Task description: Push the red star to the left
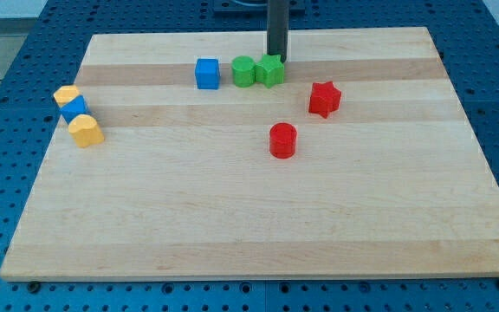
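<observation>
Position is the whole matter for us now: my tip sits near the top centre of the frame, just beside the upper right edge of the green star-like block, which itself touches a green round block, with a blue cube a little farther to the frame's left. Our target, the red star, lies below and to the right of the tip, apart from it, on the wooden worktop. To push it toward the frame's left, we judge we must first get round to its right side. Our end effector is a bare rod, so it grasps nothing. A red cylinder stands lower left of the star, probably clear of a straight leftward path.
</observation>
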